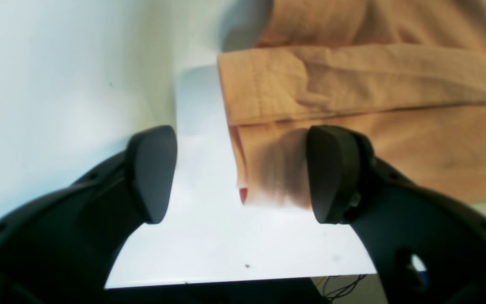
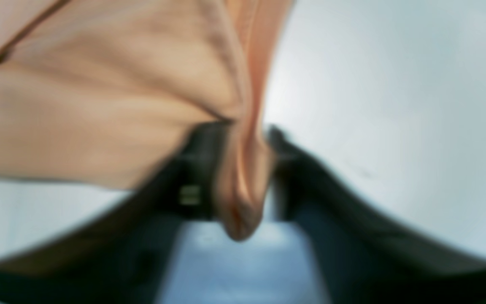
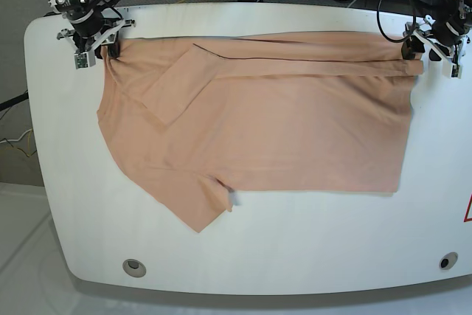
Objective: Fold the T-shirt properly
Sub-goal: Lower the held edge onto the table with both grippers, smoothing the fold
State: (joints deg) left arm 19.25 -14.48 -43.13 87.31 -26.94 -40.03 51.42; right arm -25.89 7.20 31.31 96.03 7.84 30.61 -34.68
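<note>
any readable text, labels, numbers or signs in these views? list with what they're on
No readable text in any view.
Red triangular mark at the edge of the table: cut off by the frame, content unreadable.
T-shirt: no print or tag visible in these views.
Small green patch on the right pincer: too small to read.

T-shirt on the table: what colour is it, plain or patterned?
The T-shirt is plain peach-orange with no visible pattern, seen best in the base view.

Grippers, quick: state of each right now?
Left gripper: open, holding nothing, T-shirt edge lying between its fingers.
Right gripper: fabric bunched between its fingers; grip cannot be told.
</note>
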